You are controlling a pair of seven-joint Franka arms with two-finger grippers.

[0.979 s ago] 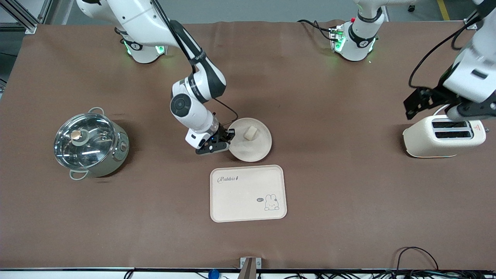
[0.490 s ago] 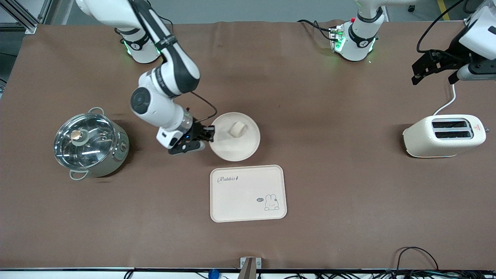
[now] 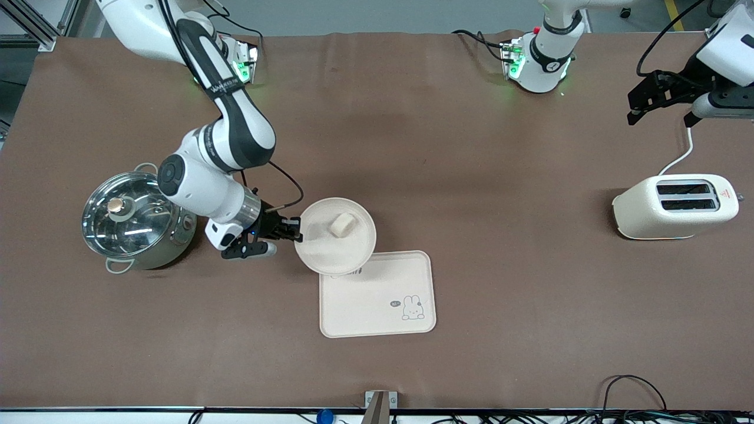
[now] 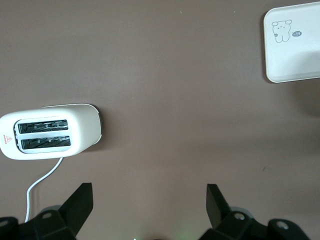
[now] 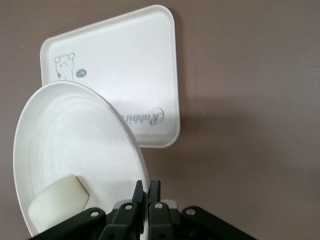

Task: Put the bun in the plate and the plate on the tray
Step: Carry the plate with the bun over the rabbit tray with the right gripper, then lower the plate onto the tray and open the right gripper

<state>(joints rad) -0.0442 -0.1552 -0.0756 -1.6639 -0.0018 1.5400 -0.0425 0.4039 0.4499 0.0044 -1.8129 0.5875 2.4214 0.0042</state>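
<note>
My right gripper (image 3: 293,233) is shut on the rim of the round cream plate (image 3: 330,250) and holds it in the air, over the tray's edge that faces the robots. The pale bun (image 3: 342,224) lies in the plate. In the right wrist view the fingers (image 5: 148,190) pinch the plate's rim (image 5: 120,117), with the bun (image 5: 59,202) beside them. The cream Rabbit tray (image 3: 383,300) lies on the table below; it also shows in the right wrist view (image 5: 135,65) and the left wrist view (image 4: 295,45). My left gripper (image 3: 660,100) is open and empty, high above the toaster's end of the table.
A steel pot with a glass lid (image 3: 132,219) stands close beside my right arm's wrist. A white toaster (image 3: 674,206) with its cord stands at the left arm's end; it also shows in the left wrist view (image 4: 50,132).
My right gripper has carried the plate with the bun toward the front camera and the pot, so it now overlaps the tray's edge. The left arm drew back from over the toaster, then held still.
</note>
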